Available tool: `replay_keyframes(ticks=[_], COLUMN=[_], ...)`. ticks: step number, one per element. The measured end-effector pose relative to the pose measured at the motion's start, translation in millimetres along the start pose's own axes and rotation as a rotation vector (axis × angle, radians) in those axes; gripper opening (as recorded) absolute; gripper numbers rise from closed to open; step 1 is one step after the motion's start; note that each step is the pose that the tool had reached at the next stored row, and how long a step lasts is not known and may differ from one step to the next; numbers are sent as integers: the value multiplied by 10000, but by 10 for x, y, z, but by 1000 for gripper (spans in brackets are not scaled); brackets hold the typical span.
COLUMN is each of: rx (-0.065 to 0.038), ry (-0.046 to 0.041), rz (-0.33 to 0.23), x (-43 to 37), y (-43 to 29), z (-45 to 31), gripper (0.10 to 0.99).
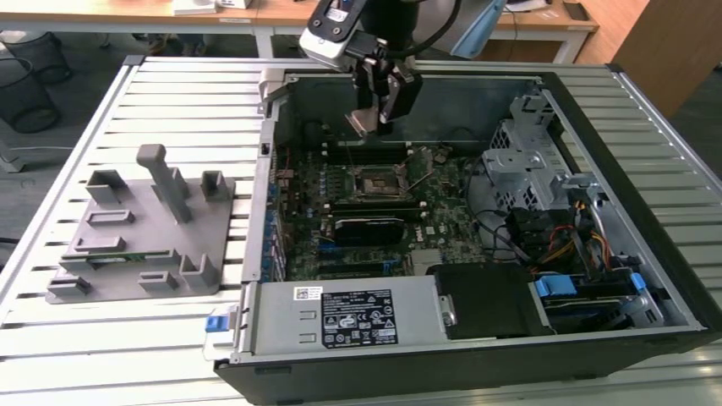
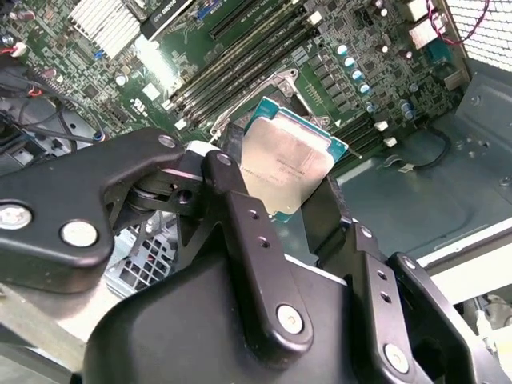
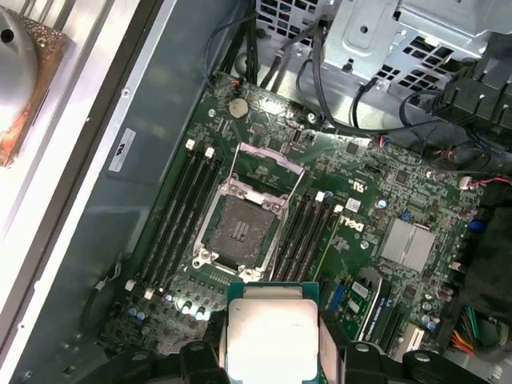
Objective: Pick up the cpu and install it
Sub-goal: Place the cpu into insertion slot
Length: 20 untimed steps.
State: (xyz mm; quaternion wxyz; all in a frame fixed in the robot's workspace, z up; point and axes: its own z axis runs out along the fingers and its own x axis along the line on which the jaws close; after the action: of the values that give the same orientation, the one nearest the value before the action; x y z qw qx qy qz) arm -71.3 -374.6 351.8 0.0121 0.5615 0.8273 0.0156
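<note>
The gripper (image 2: 280, 188) pinches the cpu (image 2: 294, 156) by opposite edges, it seems: light, stiff, with a fragile underside.

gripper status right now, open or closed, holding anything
Gripper: closed on the cpu, holding it in the air over the motherboard.
</note>
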Motion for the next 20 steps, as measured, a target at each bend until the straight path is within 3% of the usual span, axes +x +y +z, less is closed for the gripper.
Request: replay_keyframes(ticks=[20], rx=[3], ry=[-44], rz=[1103], x=[0], y=[0], z=[2], gripper=[541])
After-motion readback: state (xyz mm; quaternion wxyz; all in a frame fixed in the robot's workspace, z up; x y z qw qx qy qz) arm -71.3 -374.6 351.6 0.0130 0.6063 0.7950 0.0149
